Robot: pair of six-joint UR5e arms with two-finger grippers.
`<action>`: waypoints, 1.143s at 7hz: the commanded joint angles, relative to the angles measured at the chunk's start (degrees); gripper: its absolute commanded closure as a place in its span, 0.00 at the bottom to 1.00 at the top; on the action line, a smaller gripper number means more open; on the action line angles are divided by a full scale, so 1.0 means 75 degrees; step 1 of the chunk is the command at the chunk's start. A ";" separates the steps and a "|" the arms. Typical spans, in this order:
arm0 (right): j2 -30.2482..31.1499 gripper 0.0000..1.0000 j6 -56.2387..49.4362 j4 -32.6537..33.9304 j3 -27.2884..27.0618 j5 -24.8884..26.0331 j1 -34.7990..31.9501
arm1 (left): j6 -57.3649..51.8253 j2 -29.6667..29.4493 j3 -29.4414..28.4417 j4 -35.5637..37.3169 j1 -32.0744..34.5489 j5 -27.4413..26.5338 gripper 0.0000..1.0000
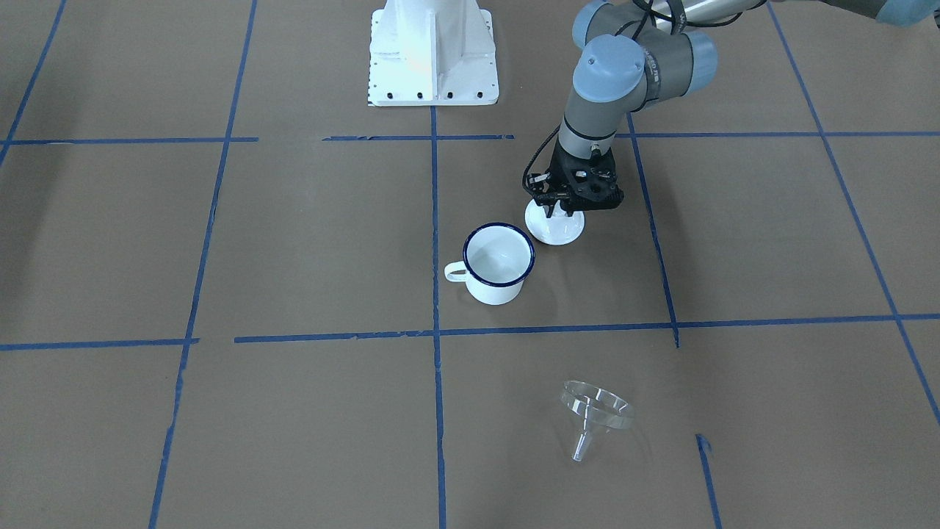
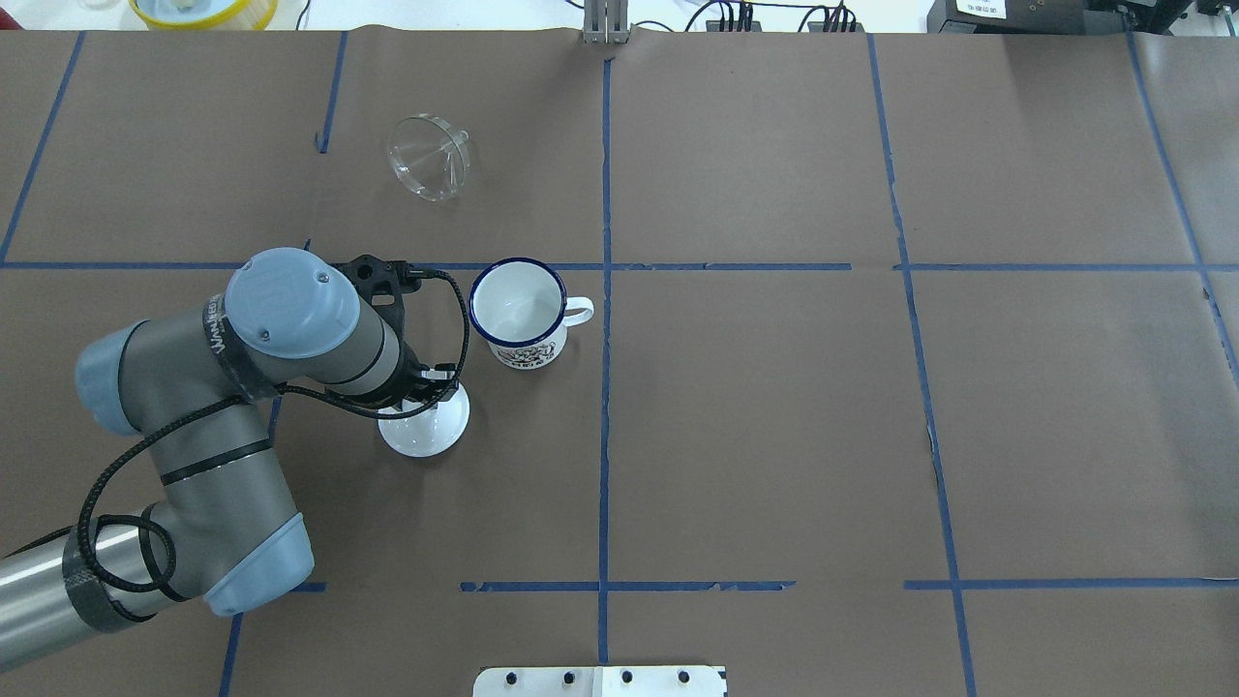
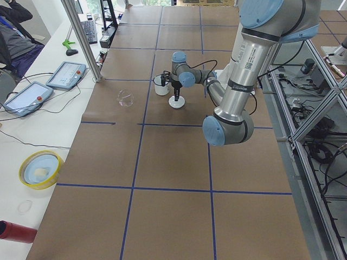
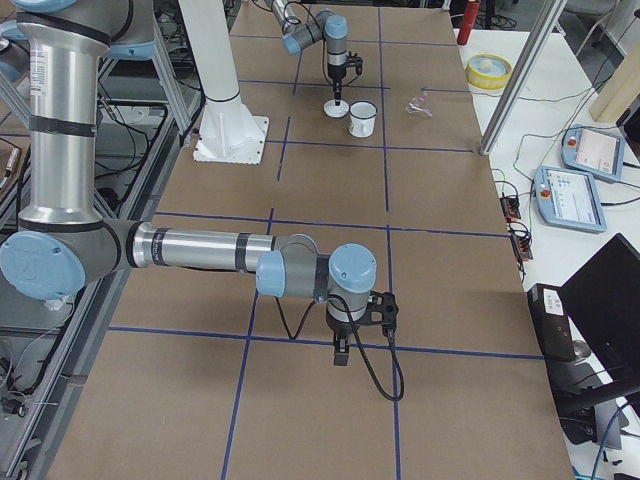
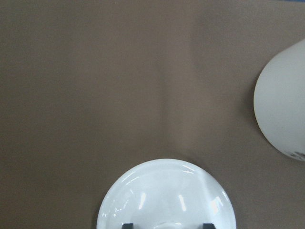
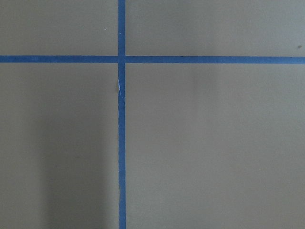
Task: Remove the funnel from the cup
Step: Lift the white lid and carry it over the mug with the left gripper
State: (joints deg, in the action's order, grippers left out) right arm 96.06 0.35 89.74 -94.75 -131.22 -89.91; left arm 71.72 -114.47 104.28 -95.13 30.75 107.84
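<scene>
The clear funnel [image 1: 596, 411] lies on its side on the brown table, well apart from the cup; it also shows in the overhead view [image 2: 429, 157]. The white cup [image 1: 499, 263] with the dark blue rim stands upright and empty, also in the overhead view [image 2: 520, 312]. My left gripper [image 1: 556, 213] points straight down on a round white lid [image 1: 569, 229] beside the cup, its two fingertips [image 5: 126, 225] close together over the lid's middle. The lid's knob is hidden. My right gripper [image 4: 340, 350] hangs over bare table far from these things; I cannot tell whether it is open or shut.
The robot's white base [image 1: 433, 55] stands at the table's edge behind the cup. Blue tape lines [image 1: 435, 220] cross the brown paper. A yellow bowl [image 2: 198, 10] and tablets [image 3: 68, 73] sit on the bench beyond the table.
</scene>
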 commanded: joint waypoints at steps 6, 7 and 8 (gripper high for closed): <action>0.0000 0.00 0.0000 0.0000 0.0000 0.0000 0.0000 | -0.0011 -0.2591 0.0342 0.3495 0.1310 0.0878 1.00; 0.0000 0.00 0.0000 0.0000 0.0000 0.0000 0.0000 | -0.0023 -0.3258 -0.0651 0.3485 0.1430 0.0937 1.00; 0.0000 0.00 0.0000 0.0000 0.0000 0.0000 0.0000 | -0.0035 -0.3508 -0.1044 0.3450 0.1535 0.0949 1.00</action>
State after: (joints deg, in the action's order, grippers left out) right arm 96.07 0.35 89.74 -94.75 -131.22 -89.91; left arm 71.55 -137.16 101.58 -69.27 40.99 114.58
